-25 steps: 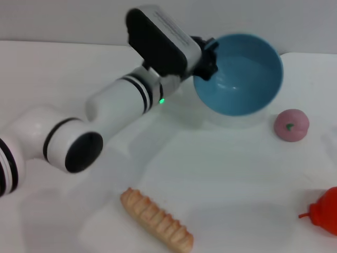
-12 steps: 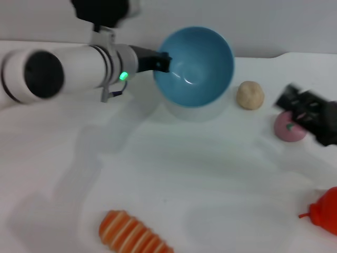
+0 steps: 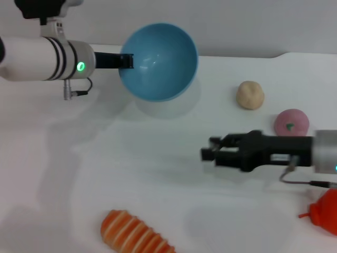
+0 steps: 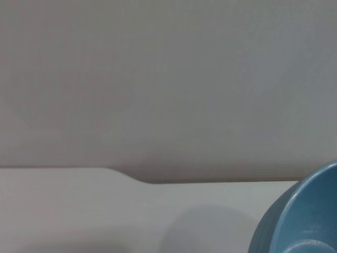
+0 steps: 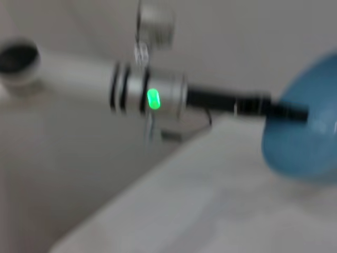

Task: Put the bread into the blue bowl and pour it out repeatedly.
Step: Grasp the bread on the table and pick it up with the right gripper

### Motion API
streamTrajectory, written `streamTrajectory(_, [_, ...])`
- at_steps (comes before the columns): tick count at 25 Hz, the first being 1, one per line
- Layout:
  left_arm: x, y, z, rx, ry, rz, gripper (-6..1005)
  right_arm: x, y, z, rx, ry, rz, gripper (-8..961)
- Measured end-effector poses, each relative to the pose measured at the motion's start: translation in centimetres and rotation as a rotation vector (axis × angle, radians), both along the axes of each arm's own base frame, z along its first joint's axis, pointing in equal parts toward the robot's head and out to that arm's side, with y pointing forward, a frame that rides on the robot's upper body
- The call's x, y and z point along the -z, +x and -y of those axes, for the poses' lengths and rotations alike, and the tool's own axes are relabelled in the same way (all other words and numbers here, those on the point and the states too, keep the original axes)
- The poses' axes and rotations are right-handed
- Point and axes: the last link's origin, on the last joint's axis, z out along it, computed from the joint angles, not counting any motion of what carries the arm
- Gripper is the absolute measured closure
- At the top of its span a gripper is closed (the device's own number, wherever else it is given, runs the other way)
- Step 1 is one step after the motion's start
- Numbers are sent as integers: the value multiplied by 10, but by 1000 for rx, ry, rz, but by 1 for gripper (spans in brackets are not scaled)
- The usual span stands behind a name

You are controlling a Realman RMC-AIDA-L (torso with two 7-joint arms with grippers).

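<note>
Head view: right tool (image 3: 206, 148) to the lower right of blue bowl (image 3: 158, 61).

A lab-like test bench: bare white table (image 3: 158, 174), plain grey wall (image 4: 168, 79).

From my left wrist I see only part of the blue bowl (image 4: 295, 221) above the white table (image 4: 79, 211), a grey wall (image 4: 168, 79) behind.
</note>
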Motion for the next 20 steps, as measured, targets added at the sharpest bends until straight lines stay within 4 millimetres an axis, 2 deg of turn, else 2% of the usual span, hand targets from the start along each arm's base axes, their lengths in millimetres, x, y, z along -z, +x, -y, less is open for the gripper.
streamTrajectory(7, [-16,-13,5,-68,-26,44,1001,37,-38,1,-91,-133,333,430])
streamTrajectory(12, [-33,-28,10,-125,-7,83,1001,56,-64,8,-169,-203,406,426])
streamTrajectory(20, [-40,-35,17,-133,13,91,1000,87,-81,27,-328,-214,482,419])
